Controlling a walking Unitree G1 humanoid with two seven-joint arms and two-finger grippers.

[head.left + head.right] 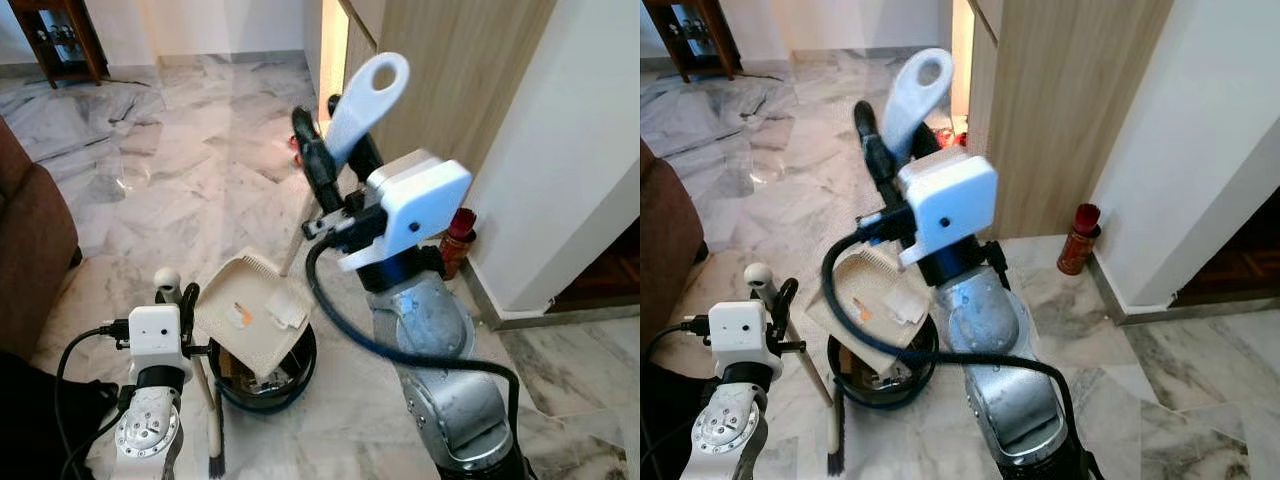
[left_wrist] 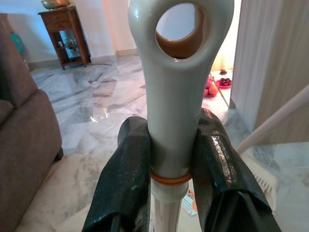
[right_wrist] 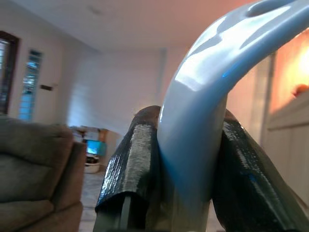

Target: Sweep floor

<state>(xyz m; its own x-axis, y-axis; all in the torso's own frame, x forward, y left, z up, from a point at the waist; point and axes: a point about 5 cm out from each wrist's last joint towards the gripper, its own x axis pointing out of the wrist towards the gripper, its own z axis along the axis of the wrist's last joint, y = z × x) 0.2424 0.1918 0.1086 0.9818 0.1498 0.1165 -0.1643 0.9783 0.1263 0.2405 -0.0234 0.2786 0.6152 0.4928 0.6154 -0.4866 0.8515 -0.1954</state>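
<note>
right gripper (image 1: 335,150) clamped on dustpan handle (image 1: 366,100), dustpan (image 1: 255,310) tilted over black bin (image 1: 290,375), left gripper (image 1: 177,293) gripping broom (image 1: 205,400)

Glossy grey-veined marble floor (image 1: 200,170) runs through the room and mirrors the light in pale patches. A brown sofa (image 1: 30,260) stands at the left edge. At the far left a dark wooden side table (image 1: 60,40) stands against a white wall. On the right rises a light wood-grain panel (image 1: 450,90), beside a white wall (image 1: 570,160) with a grey skirting. Warm light glows through a narrow opening (image 1: 333,60) at the far end of the panel. A small red bottle (image 1: 458,243) stands on the floor at the panel's foot.
</note>
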